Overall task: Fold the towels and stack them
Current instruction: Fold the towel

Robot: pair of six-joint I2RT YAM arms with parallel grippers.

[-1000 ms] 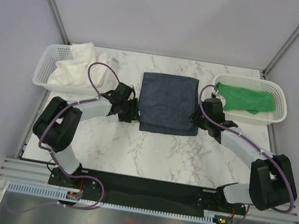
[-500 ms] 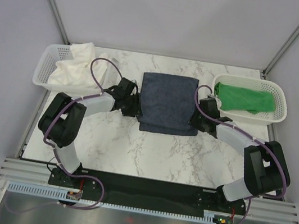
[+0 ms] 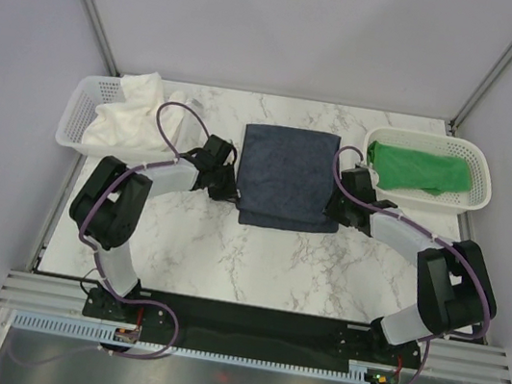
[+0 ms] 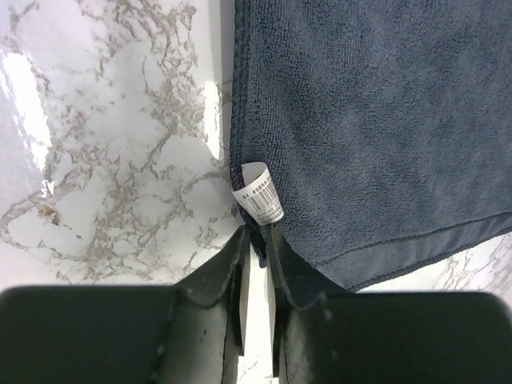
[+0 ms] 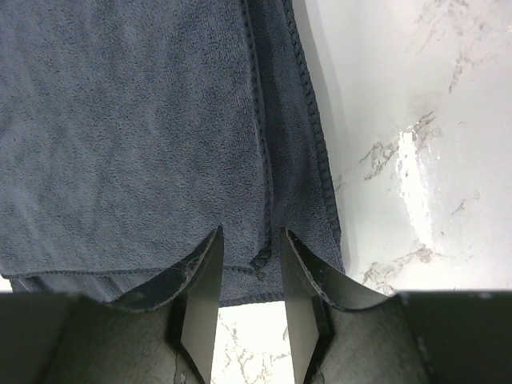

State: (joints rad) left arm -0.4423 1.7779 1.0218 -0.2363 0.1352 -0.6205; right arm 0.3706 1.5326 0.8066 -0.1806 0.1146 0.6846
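The navy towel [image 3: 288, 173] lies folded on the marble table, its layers uneven along the near edge. My left gripper [image 3: 232, 193] sits at its near left corner. In the left wrist view the gripper [image 4: 256, 234] is nearly closed and pinches the towel's [image 4: 376, 120] edge just below a white barcode tag [image 4: 258, 194]. My right gripper [image 3: 331, 207] is at the near right corner. In the right wrist view it [image 5: 252, 234] stands open, straddling the hem of the towel [image 5: 136, 120]. The green towel [image 3: 420, 169] and the cream towel [image 3: 127, 113] lie in baskets.
A white mesh basket [image 3: 73, 119] at the back left holds the cream towel, which spills over its rim. A second white basket [image 3: 481, 174] at the back right holds the green towel. Bare marble table [image 3: 255, 260] lies between the towel and the arm bases.
Both grippers have stayed at the navy towel's near corners. The left jaws have narrowed onto the towel's edge. The right jaws have stayed apart.
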